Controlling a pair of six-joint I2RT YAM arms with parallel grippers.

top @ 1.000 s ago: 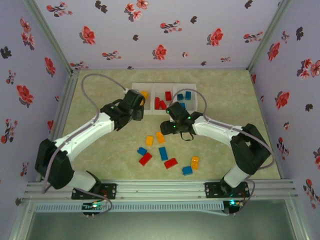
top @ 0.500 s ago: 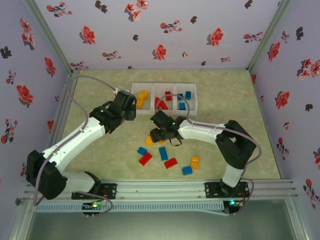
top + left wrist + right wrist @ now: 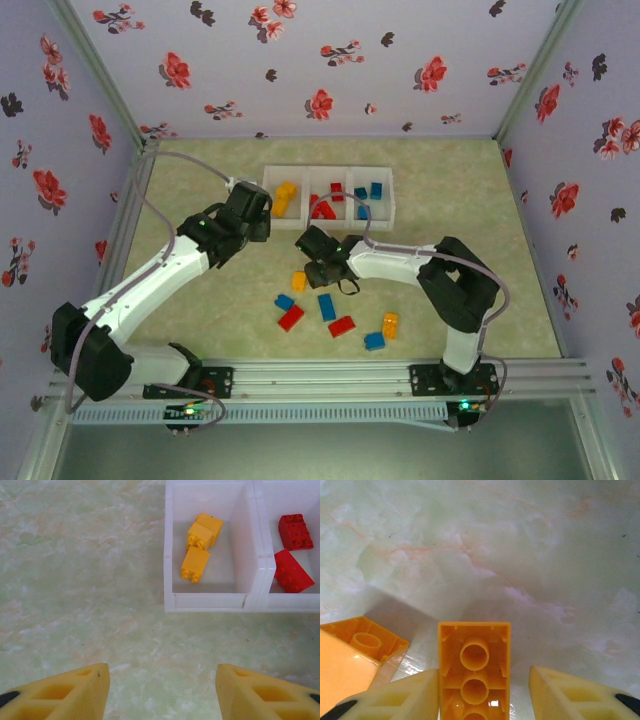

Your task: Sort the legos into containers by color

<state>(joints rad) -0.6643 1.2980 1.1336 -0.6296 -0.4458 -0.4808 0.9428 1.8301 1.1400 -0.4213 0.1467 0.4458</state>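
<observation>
Row of 3 square white translucent plastic containers (image 3: 350, 171) (image 3: 210, 601): stands at the far middle of the green-marbled table (image 3: 470, 190). The left bin holds orange-yellow studded bricks (image 3: 196, 564), the middle bin red bricks (image 3: 292, 570), the right bin blue bricks (image 3: 375, 189). Loose legos (image 3: 326, 306): 8 lie on the table nearer the arm bases, 3 orange-yellow, 3 blue and 2 red, all apart from the containers. Left gripper (image 3: 256, 216) (image 3: 161, 672): hovers above bare table just beside the near left corner of the row, its yellow fingers (image 3: 75, 690) spread wide with nothing between them. Right gripper (image 3: 320, 268) (image 3: 482, 672): down at the table among the loose pieces, near the front of the containers. It straddles 1 upturned orange-yellow brick (image 3: 474, 655), whose hollow tubes show. The finger at the wrist view's left (image 3: 405, 695) touches that brick's side. The opposite finger (image 3: 570, 695) stands off it with a visible gap, so the pincer is released, not clenched. Second upturned brick (image 3: 365, 642): orange-yellow, tipped, hollow side showing, on the table just beside the touching finger.
</observation>
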